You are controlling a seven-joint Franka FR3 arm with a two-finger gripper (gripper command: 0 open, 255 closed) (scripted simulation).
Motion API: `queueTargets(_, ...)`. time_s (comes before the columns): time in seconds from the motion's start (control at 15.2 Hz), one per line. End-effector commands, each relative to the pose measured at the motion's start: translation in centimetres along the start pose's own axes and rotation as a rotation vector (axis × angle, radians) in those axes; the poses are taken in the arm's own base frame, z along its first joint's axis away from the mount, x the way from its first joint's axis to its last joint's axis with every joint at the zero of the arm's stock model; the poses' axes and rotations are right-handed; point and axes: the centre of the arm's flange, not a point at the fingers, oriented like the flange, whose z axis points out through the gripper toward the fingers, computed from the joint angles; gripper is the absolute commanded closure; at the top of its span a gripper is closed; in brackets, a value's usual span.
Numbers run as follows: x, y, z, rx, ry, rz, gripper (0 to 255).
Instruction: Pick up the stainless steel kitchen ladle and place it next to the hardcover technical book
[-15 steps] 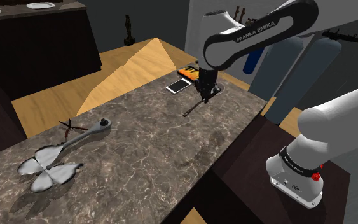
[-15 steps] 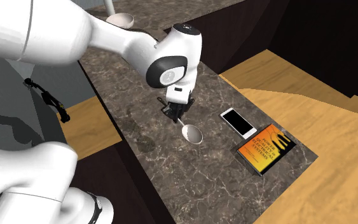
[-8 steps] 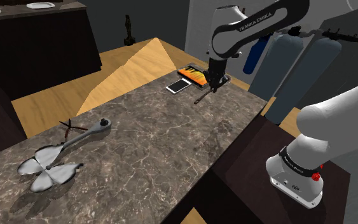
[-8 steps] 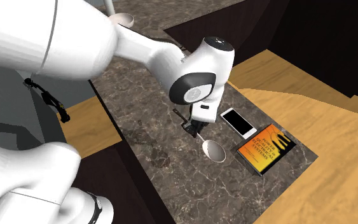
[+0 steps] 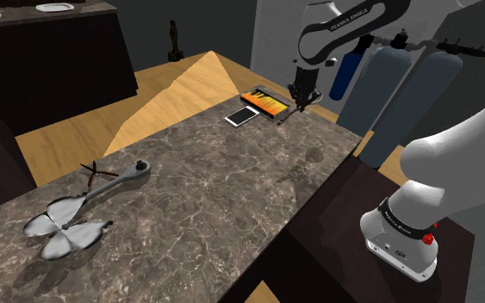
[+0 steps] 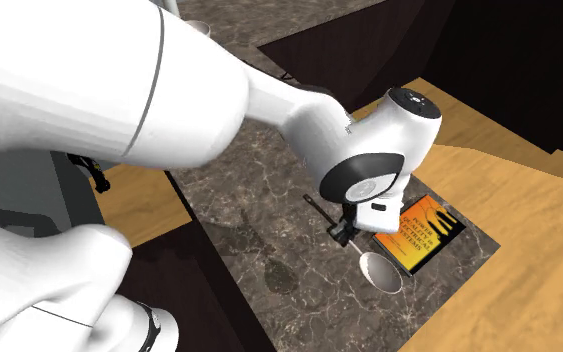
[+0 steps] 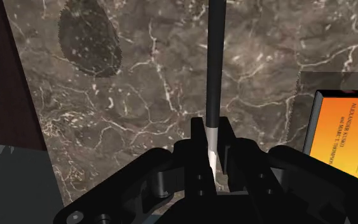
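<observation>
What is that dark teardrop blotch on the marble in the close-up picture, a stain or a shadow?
A shadow, most likely. Wrist view: the blotch lies on the counter beside the handle of the ladle, which the gripper clasps. Second exterior view: a soft dark patch sits apart from the ladle's bowl, so the ladle probably hangs above the marble. Shoulder view: a fainter patch near the counter's edge.

Grey ladle [image 6: 381,272] aloft, bowl near flat orange book [image 6: 426,235].
</observation>
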Motion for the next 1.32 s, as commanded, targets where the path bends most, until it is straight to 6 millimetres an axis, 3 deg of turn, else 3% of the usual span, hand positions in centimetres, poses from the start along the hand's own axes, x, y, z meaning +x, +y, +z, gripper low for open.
queueTargets(0.0,2.6,-0.6,0.1,0.0,0.001,-0.001,255)
queueTargets(0.26,8.0,-1.8,0.1,0.0,0.001,-0.001,255)
queueTargets(1.25,7.8,-2.7,8.0,0.0,0.001,-0.001,255)
